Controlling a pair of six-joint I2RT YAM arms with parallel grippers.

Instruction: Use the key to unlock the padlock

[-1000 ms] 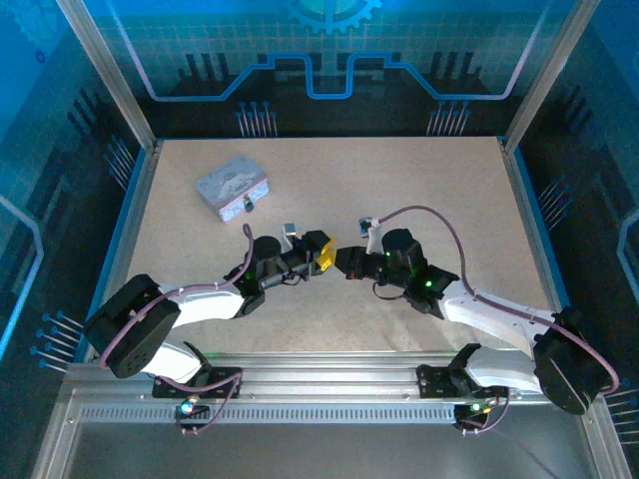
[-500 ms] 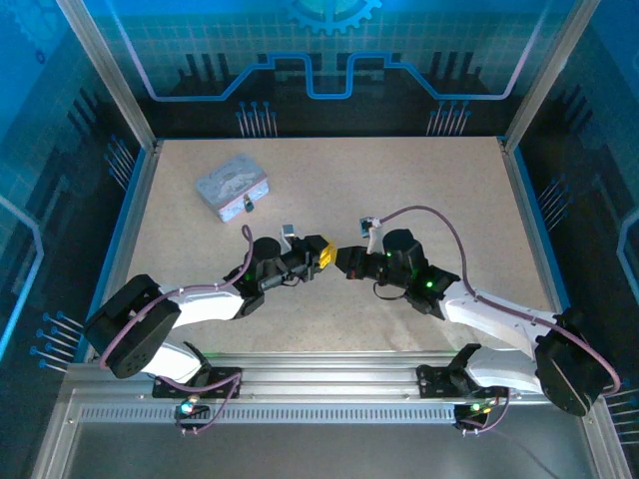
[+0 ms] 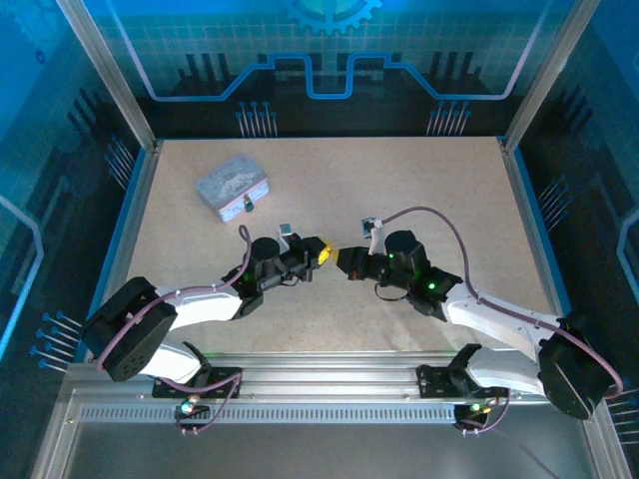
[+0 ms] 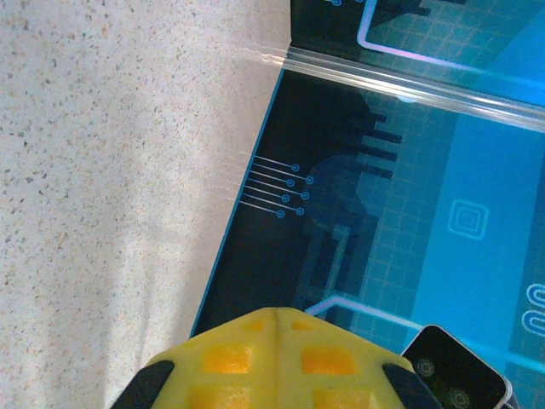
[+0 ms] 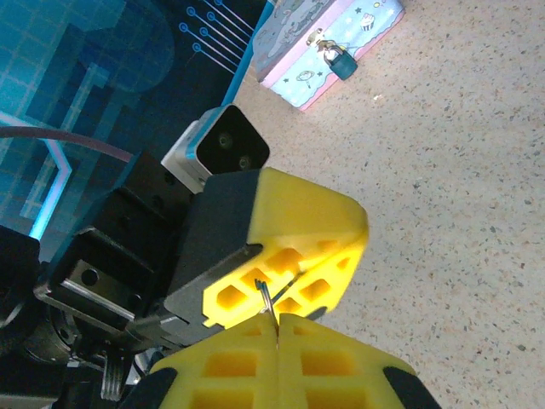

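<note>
While the 2 arms meet tip to tip near the middle of the surface (image 3: 399, 190), the right tool (image 5: 278, 345) has its yellow fingers pressed fully together on the key (image 5: 270, 303). It is a thin dark sliver that sticks out from the seam between them. The key's free end lies against the gridded face of the left tool (image 3: 321, 253), whose 2 fingers are also closed flat on each other. From the right wrist view I cannot tell whether the left tool has any hold on the key or merely touches it. In the left wrist view no part of the key shows beyond its closed tips. The padlock (image 5: 341, 61) hangs on the front clasp of a small pastel box (image 3: 233, 186), which sits on the surface well apart from both tools, toward the far left.
</note>
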